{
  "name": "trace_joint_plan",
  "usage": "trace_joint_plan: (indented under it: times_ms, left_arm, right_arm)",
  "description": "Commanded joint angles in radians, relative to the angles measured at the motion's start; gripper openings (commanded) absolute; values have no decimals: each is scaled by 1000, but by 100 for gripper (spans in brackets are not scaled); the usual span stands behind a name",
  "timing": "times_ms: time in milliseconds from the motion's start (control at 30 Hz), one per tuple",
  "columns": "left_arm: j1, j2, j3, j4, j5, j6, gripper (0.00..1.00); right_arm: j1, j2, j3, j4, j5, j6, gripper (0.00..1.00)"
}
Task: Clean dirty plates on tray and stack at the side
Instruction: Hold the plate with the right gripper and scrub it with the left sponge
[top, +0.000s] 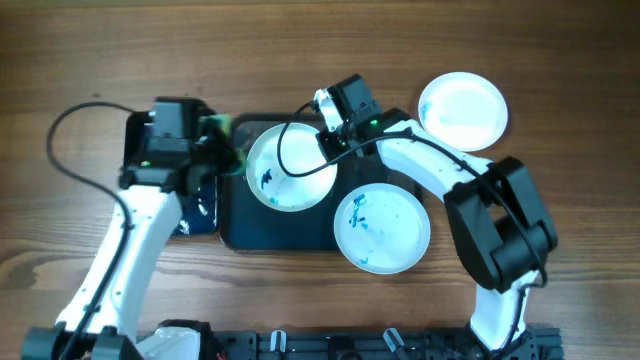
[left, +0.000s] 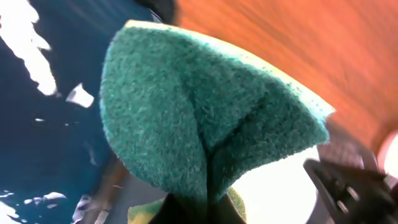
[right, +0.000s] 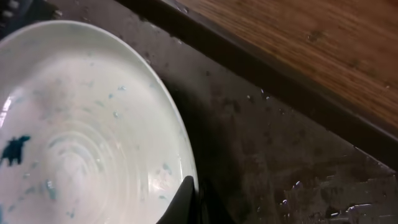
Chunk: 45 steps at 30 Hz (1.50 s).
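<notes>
The dark tray (top: 232, 215) lies mid-table. My right gripper (top: 335, 140) is shut on the rim of a stained white plate (top: 290, 165) and holds it over the tray; in the right wrist view the fingers (right: 193, 200) pinch the plate's (right: 81, 124) edge above the wet tray (right: 280, 137). My left gripper (top: 225, 140) is shut on a green sponge (top: 222, 127) just left of that plate; the sponge (left: 205, 112) fills the left wrist view above the jaws (left: 208, 208), with the plate (left: 280, 193) behind it. A second blue-stained plate (top: 381, 228) overlaps the tray's front right corner. A third, whiter plate (top: 462, 110) sits on the table at the back right.
A small narrow dark tray with water (top: 195, 210) lies under my left arm, left of the big tray; it also shows in the left wrist view (left: 37, 143). A wooden table (top: 560, 60) surrounds everything. A black cable (top: 70, 120) loops at the far left.
</notes>
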Motion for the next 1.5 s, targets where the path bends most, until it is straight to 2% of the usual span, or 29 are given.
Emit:
trace_joint_plan:
  times_ms: [0,167,300,500,667,767,1000,1233,1333,1467]
  left_arm:
    - [-113,60,6,49,29,-47,4]
    - [-231,222,6,188,22,-84,4]
    - [-271,359,6,255,-13,-84,4]
    - [-269,459,6,204,-87,-83,4]
    - [-264,456,6,100,-356,-83,4]
    - [-247,430,6,48,-420,-83,4]
    - [-249,298,8,85,-369,-83,4]
    - [-251,372,4,126,7,-83,4]
    - [-251,407,4,126,-82,-80,4]
    - [-249,434,4,154,-370,-79,4]
  right_arm:
    - [-6,71,-5,11,39,16,4]
    - [-7,71,-5,17,39,12,5]
    - [-6,71,-5,17,43,8,4]
    - [-7,71,-5,17,55,-3,4]
    - [-8,71,-5,4,113,-9,4]
    - [-8,71,-5,-8,114,-9,4]
    - [-8,71,-5,-7,114,-8,4]
    - [-8,71,-5,-6,114,-10,4]
    - [-10,71,-5,-5,114,-10,4]
    - [-10,71,-5,-3,114,-10,4]
